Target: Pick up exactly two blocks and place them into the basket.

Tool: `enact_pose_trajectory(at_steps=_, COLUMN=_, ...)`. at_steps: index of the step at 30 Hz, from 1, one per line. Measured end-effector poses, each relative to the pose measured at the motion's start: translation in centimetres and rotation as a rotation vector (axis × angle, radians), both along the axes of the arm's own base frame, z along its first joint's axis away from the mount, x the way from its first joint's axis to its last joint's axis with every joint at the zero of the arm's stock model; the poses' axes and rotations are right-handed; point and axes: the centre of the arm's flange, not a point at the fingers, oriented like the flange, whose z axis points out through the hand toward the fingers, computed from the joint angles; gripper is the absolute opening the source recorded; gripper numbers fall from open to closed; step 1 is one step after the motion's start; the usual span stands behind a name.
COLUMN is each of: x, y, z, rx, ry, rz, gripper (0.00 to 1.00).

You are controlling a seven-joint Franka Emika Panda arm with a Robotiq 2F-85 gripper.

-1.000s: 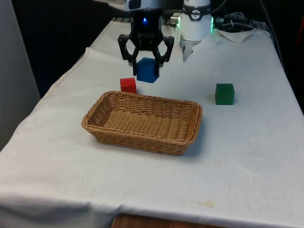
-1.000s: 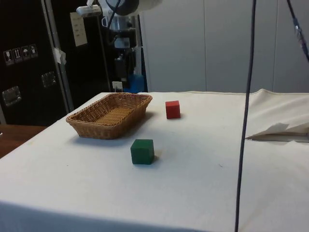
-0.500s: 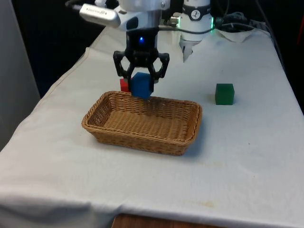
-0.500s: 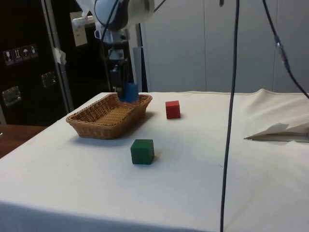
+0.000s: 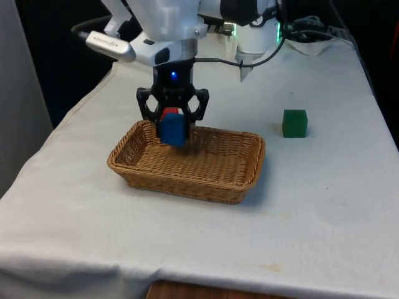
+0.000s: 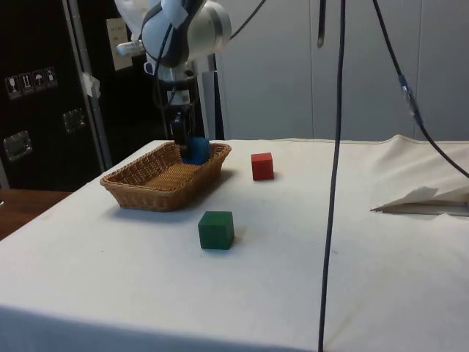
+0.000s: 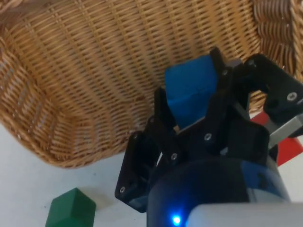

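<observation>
My gripper (image 5: 172,124) is shut on a blue block (image 5: 172,129) and holds it over the wicker basket (image 5: 237,188), near the basket's far corner at the front view's left. In the side view the blue block (image 6: 193,150) hangs just inside the far end of the basket (image 6: 139,196), with the gripper (image 6: 185,144) around it. In the wrist view the blue block (image 7: 189,94) sits between the black fingers (image 7: 163,113) above the basket's weave (image 7: 94,80). A red block (image 6: 261,166) stands on the cloth just behind the basket. A green block (image 5: 294,123) stands apart at the front view's right.
The green block (image 6: 216,229) sits on the white cloth beside the basket's long side, and shows in the wrist view as well (image 7: 71,208). A black cable (image 6: 333,161) hangs down across the side view. Crumpled cloth (image 6: 425,198) lies at the table's edge there.
The gripper has carried the blue block down and towards the front view's left, from high above the basket's back edge to a spot low over the basket's inside. The red and green blocks have not moved.
</observation>
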Motion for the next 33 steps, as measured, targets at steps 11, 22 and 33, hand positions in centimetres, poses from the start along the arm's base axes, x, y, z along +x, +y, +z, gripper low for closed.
enact_pose_trajectory(at_steps=11, x=0.5, y=-1.0, z=0.1, rx=-0.010, ry=-0.007, rz=0.017, gripper=0.85)
enact_pose_trajectory(at_steps=22, x=0.7, y=-1.2, z=0.2, rx=-0.010, ry=-0.011, rz=0.017, gripper=1.00)
enact_pose_trajectory(at_steps=33, x=1.0, y=-1.3, z=3.4, rx=0.010, ry=-0.041, rz=-0.043, gripper=1.00)
